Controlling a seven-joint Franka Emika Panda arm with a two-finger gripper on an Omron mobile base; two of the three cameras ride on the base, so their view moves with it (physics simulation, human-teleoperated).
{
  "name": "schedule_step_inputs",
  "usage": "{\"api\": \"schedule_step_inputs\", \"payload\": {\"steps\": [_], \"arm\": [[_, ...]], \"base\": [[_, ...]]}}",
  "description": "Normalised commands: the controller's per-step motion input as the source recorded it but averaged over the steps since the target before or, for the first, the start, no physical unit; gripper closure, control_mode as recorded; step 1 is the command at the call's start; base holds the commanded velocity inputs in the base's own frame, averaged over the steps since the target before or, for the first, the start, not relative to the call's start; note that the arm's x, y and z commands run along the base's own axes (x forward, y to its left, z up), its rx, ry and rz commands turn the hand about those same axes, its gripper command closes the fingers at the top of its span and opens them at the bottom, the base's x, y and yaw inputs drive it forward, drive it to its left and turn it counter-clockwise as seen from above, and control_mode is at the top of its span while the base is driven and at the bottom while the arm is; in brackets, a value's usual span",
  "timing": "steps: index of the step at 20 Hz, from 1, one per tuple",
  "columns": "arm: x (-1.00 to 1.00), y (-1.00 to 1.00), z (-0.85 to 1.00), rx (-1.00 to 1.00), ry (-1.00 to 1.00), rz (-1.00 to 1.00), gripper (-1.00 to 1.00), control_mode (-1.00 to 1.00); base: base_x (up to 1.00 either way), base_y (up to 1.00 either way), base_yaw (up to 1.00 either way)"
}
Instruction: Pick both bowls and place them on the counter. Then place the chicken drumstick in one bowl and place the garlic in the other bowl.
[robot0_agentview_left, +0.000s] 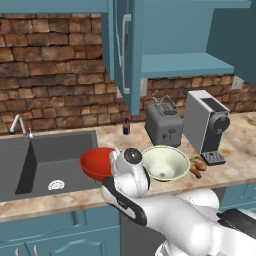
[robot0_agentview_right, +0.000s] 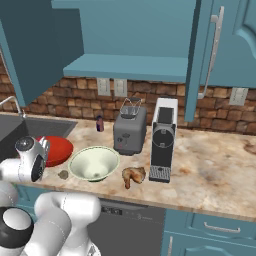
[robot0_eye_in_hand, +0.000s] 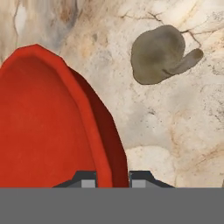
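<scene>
You're gripping the red bowl (robot0_eye_in_hand: 48, 127) by its rim, the gripper (robot0_eye_in_hand: 112, 178) pinching the wall narrow from both sides, probably so it's tilted up by the sink (robot0_agentview_left: 55, 160). The garlic (robot0_eye_in_hand: 159, 54) is lying at 1 o'clock in the hand view. The cream-green bowl (robot0_agentview_right: 94, 163) is waiting to the right of the red one, drumstick (robot0_agentview_right: 133, 175) beyond.

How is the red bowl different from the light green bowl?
The red bowl is glossy red all over; the pale bowl is cream-green with a darker rim. The red bowl sits nearer the sink; the pale bowl sits nearer the toaster and the chicken drumstick. The hand has its fingertips either side of the red bowl's rim; nothing touches the pale bowl. Both are round, wide, and empty, but only the pale bowl is on the counter.
</scene>
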Motion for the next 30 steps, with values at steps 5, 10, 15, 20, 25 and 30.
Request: {"api": "schedule_step_inputs", "payload": {"steps": [5, 10, 15, 20, 25, 30], "arm": [[-0.02, 0.35, 0.01, 0.01, 0.00, -0.40, 1.00, -1.00], [0.07, 0.40, 0.11, 0.00, 0.02, -0.32, 1.00, -1.00], [0.22, 0.16, 0.21, 0.00, 0.10, -0.25, 1.00, -1.00], [0.30, 0.17, 0.01, 0.00, 0.08, -0.16, 1.00, -1.00], [0.22, 0.03, -0.05, 0.00, 0.02, -0.01, 1.00, -1.00], [0.03, -0.01, -0.13, 0.01, 0.00, -0.01, 1.00, -1.00]], "base": [[0.00, 0.00, 0.00], [0.00, 0.00, 0.00], [0.00, 0.00, 0.00], [0.00, 0.00, 0.00], [0.00, 0.00, 0.00], [0.00, 0.00, 0.00]]}}
